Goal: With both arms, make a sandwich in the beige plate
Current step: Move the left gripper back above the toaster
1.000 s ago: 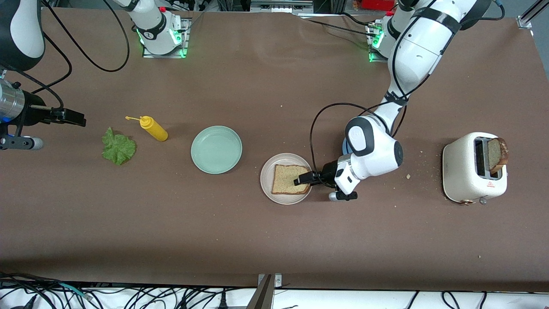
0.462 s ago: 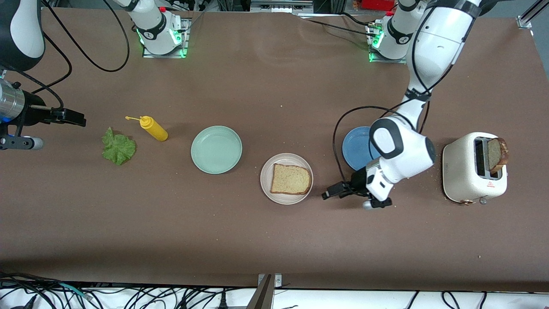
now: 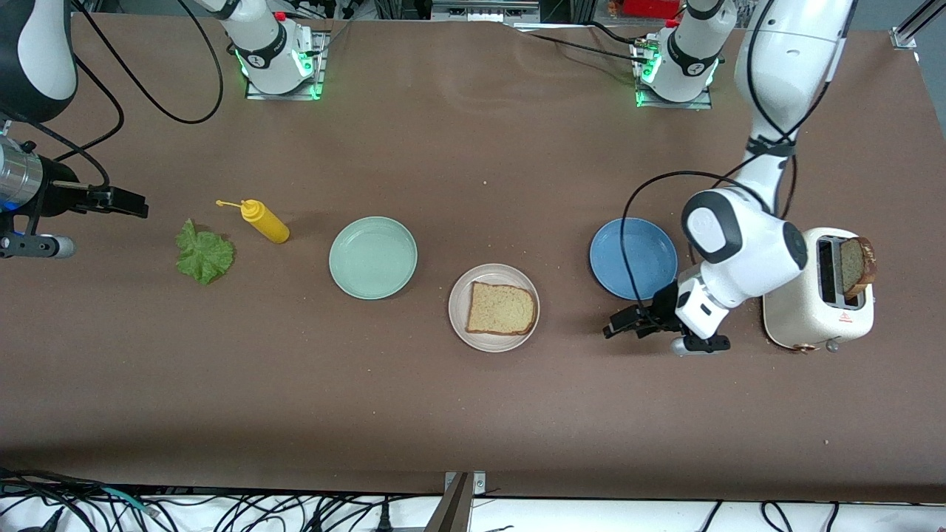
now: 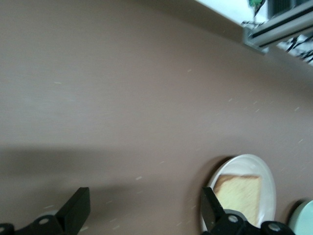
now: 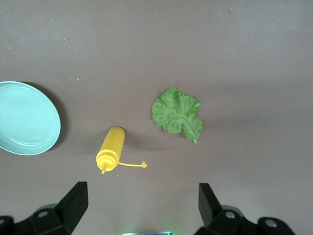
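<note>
You can see the beige plate (image 3: 494, 307) in the middle of the front view, a bit below centre. One slice of bread (image 3: 501, 309) lies flat on it. The slice sits inside the rim and fills most of the plate.

Your left gripper (image 3: 619, 325) is in the lower right part of the front view. It hangs over bare table, between the beige plate and the toaster (image 3: 817, 288), and it holds nothing. Its fingers are spread wide. In the left wrist view you can see both black fingertips (image 4: 76, 210) with a big gap between them, and the plate with its bread shows near the lower right corner of that picture. The gripper and the plate are apart; nothing touches.

The blue plate (image 3: 633, 258) lies just above the left gripper in the front view. The second slice of bread (image 3: 857, 266) stands up in a slot of the toaster, at the right edge of the picture.

Your right gripper (image 3: 118, 201) waits at the left edge of the front view. It is wide apart too, and empty. The lettuce leaf (image 3: 204, 256) lies on the table just below and to the right of it. In the right wrist view the leaf sits near the middle, with the yellow bottle (image 5: 111, 155) lying beside it and the green plate (image 5: 27, 118) at the left edge.
</note>
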